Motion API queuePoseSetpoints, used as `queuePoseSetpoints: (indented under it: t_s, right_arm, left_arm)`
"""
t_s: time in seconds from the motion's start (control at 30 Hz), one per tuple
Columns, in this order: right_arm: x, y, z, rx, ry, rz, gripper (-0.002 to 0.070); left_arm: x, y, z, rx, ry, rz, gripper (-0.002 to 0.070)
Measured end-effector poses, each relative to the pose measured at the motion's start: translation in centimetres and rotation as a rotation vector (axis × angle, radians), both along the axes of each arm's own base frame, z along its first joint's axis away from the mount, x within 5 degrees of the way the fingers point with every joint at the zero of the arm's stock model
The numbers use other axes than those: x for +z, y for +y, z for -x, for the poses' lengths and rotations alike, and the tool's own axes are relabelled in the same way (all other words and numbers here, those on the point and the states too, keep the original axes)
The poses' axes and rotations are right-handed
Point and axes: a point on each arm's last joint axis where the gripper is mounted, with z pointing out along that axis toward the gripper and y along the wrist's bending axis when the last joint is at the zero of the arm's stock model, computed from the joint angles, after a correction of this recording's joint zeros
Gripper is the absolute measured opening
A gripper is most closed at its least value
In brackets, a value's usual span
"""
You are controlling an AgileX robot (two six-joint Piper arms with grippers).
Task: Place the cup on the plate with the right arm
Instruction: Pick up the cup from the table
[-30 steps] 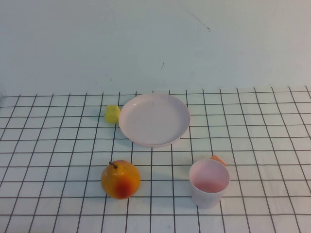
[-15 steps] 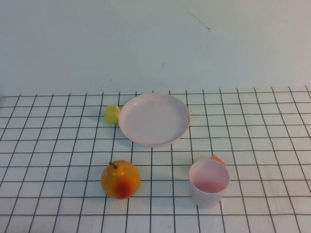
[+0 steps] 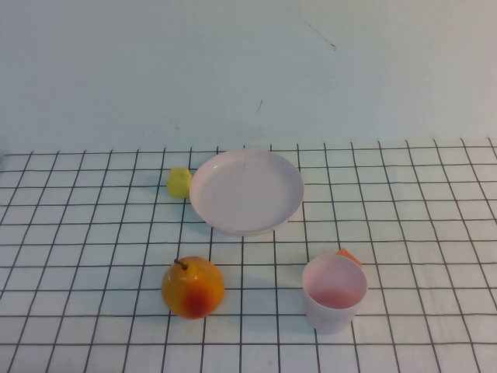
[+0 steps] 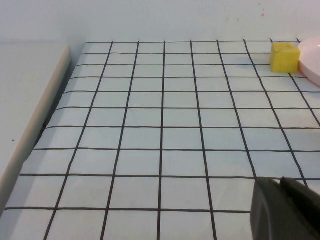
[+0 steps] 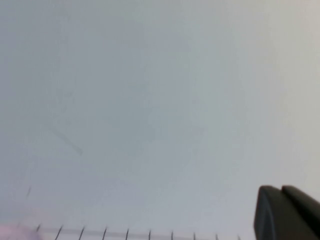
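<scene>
No change across the last second: plate [image 3: 246, 192] empty, mid-table; fruit [image 3: 192, 287] front left; cup [image 3: 334, 294] upright front right, well apart from plate, orange cube [image 3: 349, 256] touching behind it; yellow cube [image 3: 178, 182] beside plate. Right gripper [image 5: 287, 212] aimed at wall, left gripper [image 4: 285, 209] over bare grid; fingers: can't tell. Task not started

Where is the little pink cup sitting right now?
In the high view, the cup stands upright on the grid cloth at the near right, below and right of the plate, across from the fruit, with an orange cube just behind it.
</scene>
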Motion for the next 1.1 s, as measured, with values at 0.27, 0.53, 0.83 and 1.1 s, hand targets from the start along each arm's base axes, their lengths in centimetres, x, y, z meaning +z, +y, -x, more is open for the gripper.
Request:
queuePoseSetpoints:
  t_s: [0.27,0.53,0.83,1.1]
  right_arm:
    - [6.5,1.1,-4.7,0.193,0.471,0.153,-0.0002]
    - [10.6,2.4,-12.2,0.363,0.595,0.266,-0.0002]
    - [6.9,8.3,-19.4,0.681,0.730,0.261,-0.0002]
    - [4.9,17.0,-25.3,0.875,0.723,0.374,-0.0002]
  left_arm:
    - [0.0,0.0,0.0,0.000,0.000,0.000,-0.0003]
    - [0.0,0.0,0.0,0.000,0.000,0.000,-0.0003]
    - [0.0,0.0,0.0,0.000,0.000,0.000,-0.0003]
    - [0.0,0.0,0.0,0.000,0.000,0.000,-0.0003]
